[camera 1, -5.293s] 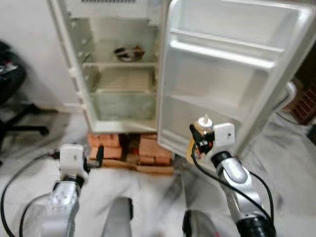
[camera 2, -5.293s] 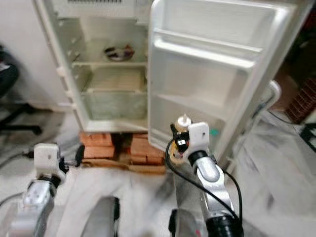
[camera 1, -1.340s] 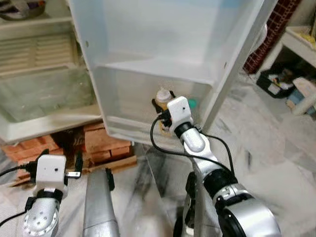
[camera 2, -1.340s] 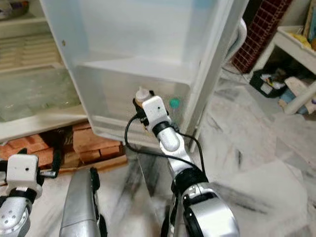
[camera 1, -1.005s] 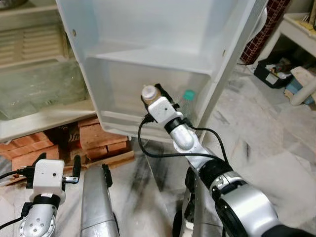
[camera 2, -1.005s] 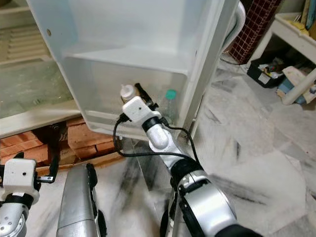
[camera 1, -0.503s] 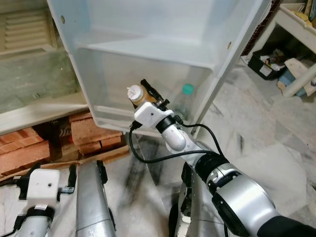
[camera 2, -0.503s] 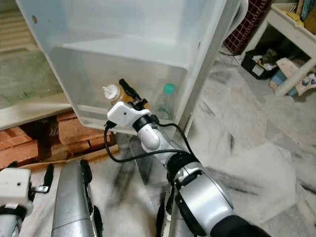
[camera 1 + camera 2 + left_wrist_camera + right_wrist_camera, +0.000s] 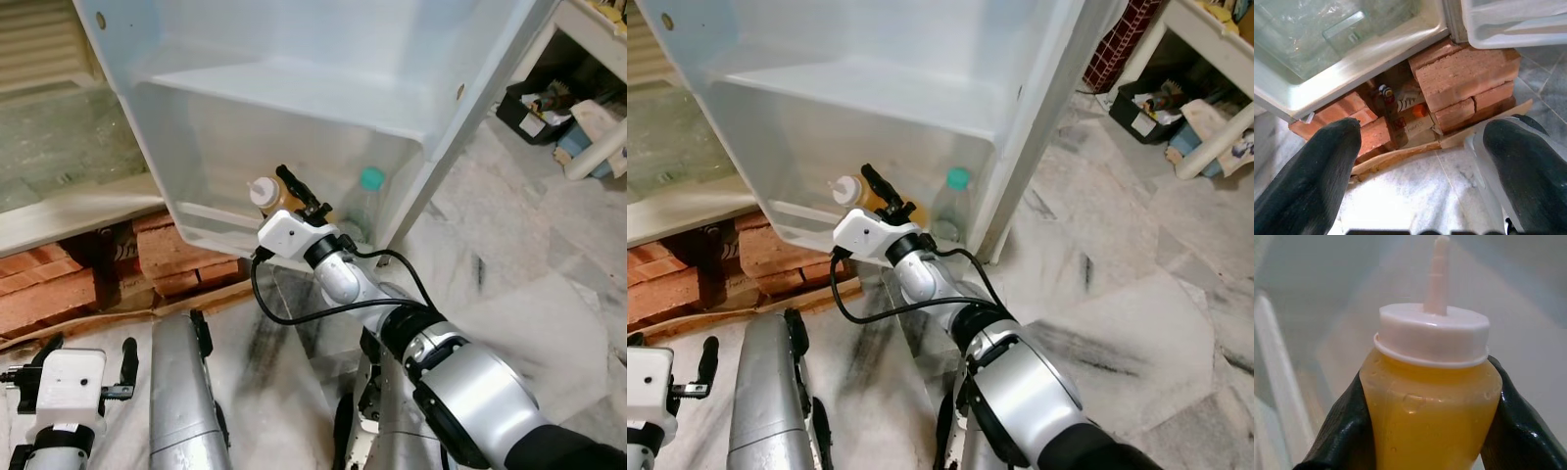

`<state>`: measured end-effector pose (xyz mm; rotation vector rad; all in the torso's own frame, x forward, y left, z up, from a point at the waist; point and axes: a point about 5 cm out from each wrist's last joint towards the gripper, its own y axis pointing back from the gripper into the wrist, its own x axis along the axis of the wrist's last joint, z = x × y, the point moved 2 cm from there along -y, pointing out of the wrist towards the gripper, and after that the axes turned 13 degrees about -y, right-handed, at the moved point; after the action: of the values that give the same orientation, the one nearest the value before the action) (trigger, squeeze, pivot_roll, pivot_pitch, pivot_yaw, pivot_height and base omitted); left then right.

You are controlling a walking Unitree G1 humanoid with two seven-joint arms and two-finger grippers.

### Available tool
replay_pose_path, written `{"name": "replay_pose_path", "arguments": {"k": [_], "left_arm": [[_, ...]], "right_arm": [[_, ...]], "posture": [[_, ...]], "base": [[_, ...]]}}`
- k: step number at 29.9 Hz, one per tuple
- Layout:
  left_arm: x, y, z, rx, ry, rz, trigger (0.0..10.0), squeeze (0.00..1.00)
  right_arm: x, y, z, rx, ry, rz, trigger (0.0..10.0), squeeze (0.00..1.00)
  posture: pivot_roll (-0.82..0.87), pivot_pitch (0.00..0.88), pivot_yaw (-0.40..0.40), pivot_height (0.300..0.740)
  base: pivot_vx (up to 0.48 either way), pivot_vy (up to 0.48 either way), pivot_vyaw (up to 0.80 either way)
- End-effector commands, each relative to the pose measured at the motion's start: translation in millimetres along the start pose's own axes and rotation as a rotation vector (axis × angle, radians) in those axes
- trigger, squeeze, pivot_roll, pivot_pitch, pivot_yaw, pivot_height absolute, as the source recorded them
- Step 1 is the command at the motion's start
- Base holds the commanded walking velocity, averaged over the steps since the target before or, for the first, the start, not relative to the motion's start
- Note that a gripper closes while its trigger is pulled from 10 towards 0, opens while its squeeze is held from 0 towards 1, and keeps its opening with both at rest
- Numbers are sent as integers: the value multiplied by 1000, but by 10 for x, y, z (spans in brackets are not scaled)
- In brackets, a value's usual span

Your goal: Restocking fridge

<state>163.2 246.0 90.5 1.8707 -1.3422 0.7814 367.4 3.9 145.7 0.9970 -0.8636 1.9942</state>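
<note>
At the centre of the left eye view, the right gripper (image 9: 284, 196) is reaching into the lowest shelf of the open fridge door (image 9: 294, 108), its black fingers (image 9: 1339, 431) pinching a squeeze bottle (image 9: 266, 193) of yellow-orange sauce on both sides. The bottle is tilted well over inside the translucent door bin, its white nozzle cap pointing to the left; no label or writing is showing on it in the close right wrist view. A clear bottle with a teal cap (image 9: 364, 201) is standing in the same bin, just beside it toward the right of the frame. The right arm is stretching forward and slightly upward from the lower right, a black cable looping beneath its wrist. In the lower left corner, the left gripper (image 9: 83, 357) is hanging low over the marble floor (image 9: 529, 284), fingers spread wide apart and holding nothing. Its wrist view is looking at the red bricks (image 9: 1464, 73) propping up the fridge cabinet, with small packets tucked between them, their printing too small to read.
</note>
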Motion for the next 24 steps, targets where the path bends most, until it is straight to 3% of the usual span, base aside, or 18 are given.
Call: {"name": "replay_pose_path", "arguments": {"k": [1, 6, 7, 8, 9, 18, 24], "left_arm": [[-15, 20, 21, -15, -7, -13, 10000, 0], [0, -16, 19, -16, -8, -7, 10000, 0], [3, -28, 21, -16, -7, -6, 10000, 0], [3, -28, 21, -16, -7, -6, 10000, 0], [10, -50, 30, -18, -6, -2, 10000, 0], [21, -139, 49, -22, -5, 7, 10000, 0], [29, -214, 44, -16, -9, 14, 10000, 0]], "right_arm": [[-229, 80, 161, -77, -48, -131, 10000, 0], [-473, 203, 336, -159, -176, -273, 10000, 0], [-526, 240, 380, -179, -206, -296, 10000, 388], [-526, 240, 380, -179, -206, -296, 10000, 388], [-610, 307, 467, -219, -234, -330, 10000, 1000], [-714, 394, 679, -260, -215, -371, 10000, 1000], [-635, 319, 794, -282, -206, -342, 10000, 1000]], "posture": [[318, 259, -108, 447], [312, 253, -108, 447], [311, 252, -108, 447], [311, 252, -108, 447], [307, 248, -107, 447], [298, 226, -101, 447], [292, 204, -98, 447]], "base": [[0, 0, 0], [0, 0, 0], [0, 0, 0], [0, 0, 0], [0, 0, 0], [0, 0, 0], [0, 0, 0]]}}
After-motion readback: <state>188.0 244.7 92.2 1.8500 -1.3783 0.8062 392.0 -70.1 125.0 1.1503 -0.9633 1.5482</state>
